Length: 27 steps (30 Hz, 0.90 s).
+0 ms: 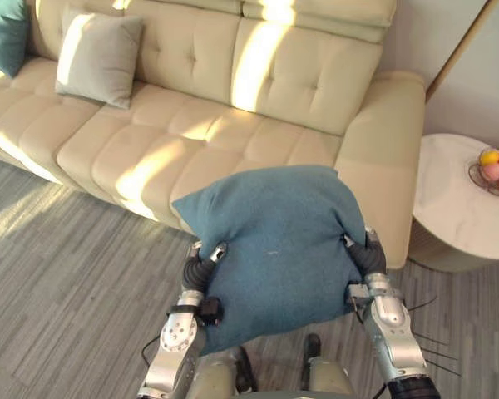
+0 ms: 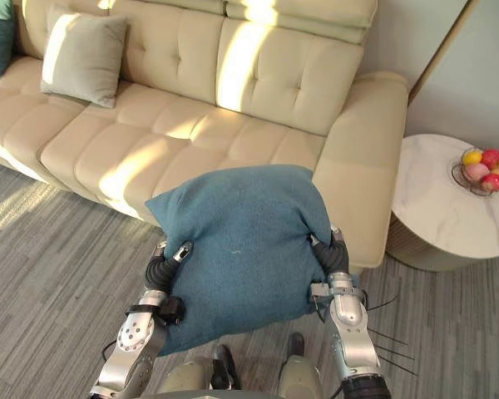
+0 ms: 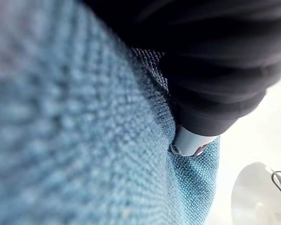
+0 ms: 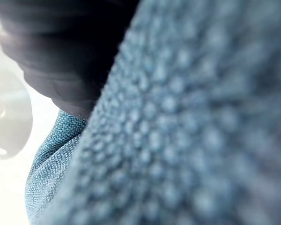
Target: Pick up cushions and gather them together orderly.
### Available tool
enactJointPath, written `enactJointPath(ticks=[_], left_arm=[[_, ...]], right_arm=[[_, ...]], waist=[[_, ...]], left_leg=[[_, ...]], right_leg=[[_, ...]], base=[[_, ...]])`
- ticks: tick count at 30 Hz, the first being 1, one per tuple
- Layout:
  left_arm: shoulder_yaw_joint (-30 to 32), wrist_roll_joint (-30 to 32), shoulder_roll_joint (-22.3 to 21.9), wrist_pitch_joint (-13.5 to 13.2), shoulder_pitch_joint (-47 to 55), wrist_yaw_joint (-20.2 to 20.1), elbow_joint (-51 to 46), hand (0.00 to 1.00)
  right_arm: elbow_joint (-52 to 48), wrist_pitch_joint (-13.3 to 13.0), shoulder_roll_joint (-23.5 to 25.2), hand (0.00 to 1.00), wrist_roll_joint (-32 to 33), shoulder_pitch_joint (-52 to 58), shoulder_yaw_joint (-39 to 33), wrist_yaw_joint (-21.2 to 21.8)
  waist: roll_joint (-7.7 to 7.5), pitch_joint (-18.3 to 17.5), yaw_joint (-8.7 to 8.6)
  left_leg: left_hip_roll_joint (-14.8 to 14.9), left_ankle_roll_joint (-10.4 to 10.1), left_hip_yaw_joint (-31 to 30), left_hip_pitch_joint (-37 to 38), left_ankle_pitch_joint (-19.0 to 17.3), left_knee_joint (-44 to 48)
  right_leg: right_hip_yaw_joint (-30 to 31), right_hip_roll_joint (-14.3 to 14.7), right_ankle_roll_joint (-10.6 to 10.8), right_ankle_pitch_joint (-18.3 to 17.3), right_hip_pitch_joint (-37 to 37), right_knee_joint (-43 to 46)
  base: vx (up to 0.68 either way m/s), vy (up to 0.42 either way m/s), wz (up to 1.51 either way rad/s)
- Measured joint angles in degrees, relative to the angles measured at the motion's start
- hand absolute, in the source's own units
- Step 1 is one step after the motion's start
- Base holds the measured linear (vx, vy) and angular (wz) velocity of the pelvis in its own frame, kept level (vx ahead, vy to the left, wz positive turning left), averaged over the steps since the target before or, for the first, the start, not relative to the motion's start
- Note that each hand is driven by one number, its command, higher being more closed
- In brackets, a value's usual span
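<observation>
**Left eye view: blue cushion held up between both hands**

Nearest the robot, a blue cushion [image 1: 274, 249] is off the floor, clamped between the two hands at its side edges, its broad face turned up toward the head camera. The left hand [image 1: 201, 268] sits at the cushion's left edge. Its thumb [image 1: 219, 251] lies on the front of the cloth, and in the left wrist view a silver finger [image 3: 192, 142] digs into the weave, so this hand is pinching the cushion. The right hand [image 1: 362, 253] presses against the right edge with its dark cover showing. It grips the cushion, and the cloth bulges over it.

Below and beyond the cushion runs a grey striped floor [image 1: 66, 291]. Past that stands a cream tufted sofa [image 1: 191, 133], streaked with sunlight. A grey cushion [image 1: 96, 54] leans upright against its backrest toward the left end, and a teal cushion [image 1: 2, 33] sits at the far left edge, well apart from the held one. Just beside the sofa's right armrest is a round white table [image 1: 453, 208] carrying a wire bowl of fruit [image 1: 495, 170].
</observation>
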Motion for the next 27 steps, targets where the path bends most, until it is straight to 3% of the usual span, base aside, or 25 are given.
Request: enactJointPath(ticks=[1,3,6,7,8,9,10,11,13,14,15,16,17,18,19,20,22,24,25,26,27], left_arm=[[0.1,0.3,0.4,0.2,0.3,0.0,0.1,1.00],[0.1,0.3,1.0,0.2,0.3,0.0,0.1,1.00],[-0.2,0.9,1.0,0.2,0.0,-0.2,0.6,1.00],[-0.5,1.0,1.0,0.2,-0.7,-0.4,1.7,1.00],[-0.5,1.2,1.0,0.2,-1.0,-0.7,2.5,1.00],[-1.4,1.5,1.0,0.3,-1.1,-0.9,3.3,1.00],[-1.9,1.8,-0.4,0.4,-1.6,-1.0,4.6,1.00],[-2.6,2.0,-1.2,0.7,-1.8,-1.0,4.8,1.00],[-3.1,2.3,-1.9,1.1,-3.4,-1.1,5.2,1.00],[-3.1,2.3,-2.0,1.3,-3.4,-1.2,5.2,1.00],[-3.1,2.3,-2.0,1.3,-2.8,-1.2,5.2,1.00],[-3.1,2.2,-2.2,1.3,-2.7,-1.5,5.2,1.00],[-3.1,2.2,-2.3,1.2,-2.8,-1.7,5.2,1.00],[-2.9,2.2,-2.7,0.9,-3.1,-2.0,4.8,1.00],[-2.5,2.2,-3.5,0.1,-3.0,-2.2,4.1,1.00],[-2.4,2.3,-3.6,-0.2,-3.1,-2.2,4.1,1.00],[-2.4,2.3,-3.9,-0.3,-2.7,-2.2,4.1,1.00],[-2.4,2.3,-3.8,-0.2,-2.5,-2.1,4.5,1.00],[-2.4,2.4,-3.7,-0.2,-2.1,-2.0,4.6,1.00],[-2.4,2.4,-3.7,-0.2,-1.8,-1.9,4.7,1.00],[-2.4,2.4,-4.0,-0.2,-1.0,-1.9,4.7,1.00]], right_arm=[[0.3,0.0,0.2,1.00,0.0,0.8,0.2,0.0],[0.2,0.0,0.3,1.00,0.0,1.8,0.5,0.2],[0.3,0.0,-0.1,1.00,0.1,2.6,0.3,0.3],[0.3,0.0,-0.3,1.00,0.1,3.2,0.2,0.3],[0.2,0.0,-0.5,1.00,0.1,4.0,0.1,0.4],[-0.1,-0.1,-0.6,1.00,0.1,5.9,-0.2,0.7],[0.2,0.0,-1.3,1.00,0.1,6.0,-0.7,0.7],[0.1,0.2,-1.7,1.00,0.0,6.4,-2.1,0.8],[-0.7,0.8,-1.3,1.00,0.0,7.4,-3.5,0.8],[-1.8,1.3,-1.1,1.00,0.0,8.2,-3.7,0.7],[-4.8,1.5,-0.9,1.00,0.0,9.9,-3.7,0.5],[-9.4,1.5,-0.9,1.00,0.0,12.0,-3.7,-0.1],[-11.1,1.4,-0.9,1.00,0.0,12.6,-3.8,-0.2],[-13.9,1.0,-0.9,1.00,0.0,13.4,-4.1,-0.3],[-15.6,0.9,-0.9,1.00,0.0,13.2,-4.4,-0.3],[-15.9,0.9,-0.9,1.00,0.0,13.0,-4.4,-0.3],[-15.5,0.8,-0.8,1.00,-0.1,12.6,-4.5,-0.3],[-13.5,0.8,-0.8,1.00,-0.1,11.7,-4.4,-0.3],[-10.9,0.8,-0.9,1.00,-0.1,10.2,-4.2,-0.3],[-9.7,0.8,-1.0,1.00,-0.1,9.6,-4.1,-0.3],[-7.6,0.8,-1.5,1.00,-0.1,8.7,-4.1,-0.3]], waist=[[0.07,0.1,-0.39],[-0.06,0.1,-0.29],[0.49,0.3,-1.99],[0.42,0.3,-2.71],[-0.30,0.0,-3.25],[-1.15,-0.6,-3.70],[0.75,-0.7,-3.21],[2.53,-1.4,-3.54],[3.27,-1.4,-3.55],[3.35,-1.4,-3.38],[3.32,-1.3,-3.07],[3.12,-1.3,-2.57],[2.91,-1.4,-2.42],[2.34,-1.5,-1.90],[1.87,-1.6,-1.21],[1.79,-1.6,-0.79],[1.12,-1.3,0.50],[1.08,-1.4,0.61],[1.32,-1.4,0.20],[1.76,-1.6,0.07],[3.63,-2.6,-0.02]], left_leg=[[-0.1,0.4,-1.3,2.0,-0.7,0.0],[-0.1,-0.1,-2.8,4.4,-2.2,-0.1],[-0.1,-1.1,-5.4,8.0,-3.3,-1.5],[-0.4,-1.9,-6.6,9.8,-3.6,-2.1],[-1.1,-3.3,-7.7,12.0,-4.2,-3.0],[-2.3,-5.4,-9.6,14.7,-5.4,-3.3],[-1.2,-5.6,-10.3,15.3,-5.6,-3.6],[0.4,-7.4,-10.5,15.4,-4.6,-2.4],[3.9,-11.9,-9.6,12.0,-1.4,7.9],[5.3,-11.8,-9.1,11.0,0.3,12.5],[8.2,-11.2,-7.1,9.1,5.3,21.3],[11.9,-10.5,-4.3,6.5,5.0,29.3],[13.0,-9.4,-2.7,5.3,4.4,31.0],[14.3,-6.8,0.1,3.1,2.8,32.0],[14.6,-4.1,1.1,0.5,1.1,29.3],[14.6,-3.7,0.9,-0.4,0.9,27.4],[12.9,-4.2,-3.7,-2.7,1.1,15.1],[10.8,-6.4,-9.6,-3.1,2.5,6.1],[9.3,-8.8,-13.7,-2.5,4.1,-0.7],[9.1,-9.9,-14.6,-2.1,5.1,-3.4],[9.7,-11.8,-15.4,-1.2,6.6,-6.9]], right_leg=[[1.8,0.4,-1.2,-1.6,-2.1,6.0],[2.5,3.1,-0.5,-5.0,-3.5,5.0],[2.2,7.4,-0.1,-3.9,-6.8,-3.9],[1.8,8.9,-0.9,-0.7,-7.2,-9.7],[1.8,10.2,-1.8,4.8,-6.6,-16.3],[3.8,10.0,-6.2,15.1,-6.3,-17.7],[2.5,10.9,-5.9,13.3,-6.6,-15.1],[1.1,11.4,-6.2,10.4,-6.1,-14.2],[-0.8,13.1,-7.4,7.2,-3.2,-14.2],[-1.0,14.1,-7.8,6.4,-1.3,-14.7],[-0.8,15.6,-8.6,5.4,2.6,-16.2],[0.1,16.5,-8.9,4.8,7.0,-18.8],[0.7,16.6,-8.8,4.6,8.3,-19.7],[2.3,16.6,-8.9,4.4,10.1,-21.0],[5.0,16.6,-9.4,3.6,11.4,-21.9],[6.2,16.6,-9.4,3.4,11.7,-22.2],[12.0,16.6,-8.7,2.3,12.9,-22.2],[16.0,16.5,-7.4,1.6,13.2,-21.8],[19.8,16.6,-6.1,1.2,13.0,-21.5],[21.4,17.0,-5.5,1.1,12.9,-21.6],[24.3,18.5,-4.3,0.9,12.4,-21.9]], base=[[0.27,0.068,0.45],[0.31,0.011,0.37],[0.38,-0.039,0.61],[0.40,-0.087,0.79],[0.65,-0.182,1.02],[0.55,-0.163,0.68],[0.61,-0.175,0.53],[0.46,-0.135,0.23],[0.51,-0.182,0.26],[0.38,-0.143,-0.05],[0.43,-0.127,-0.27],[0.50,-0.141,-0.33],[0.44,-0.099,-0.41],[0.29,-0.036,-0.66],[0.27,-0.010,-0.77],[0.22,0.044,-1.04],[0.19,0.114,-1.25],[0.18,0.230,-1.29],[0.17,0.287,-1.36],[0.18,0.424,-1.58],[0.15,0.394,-1.83]])
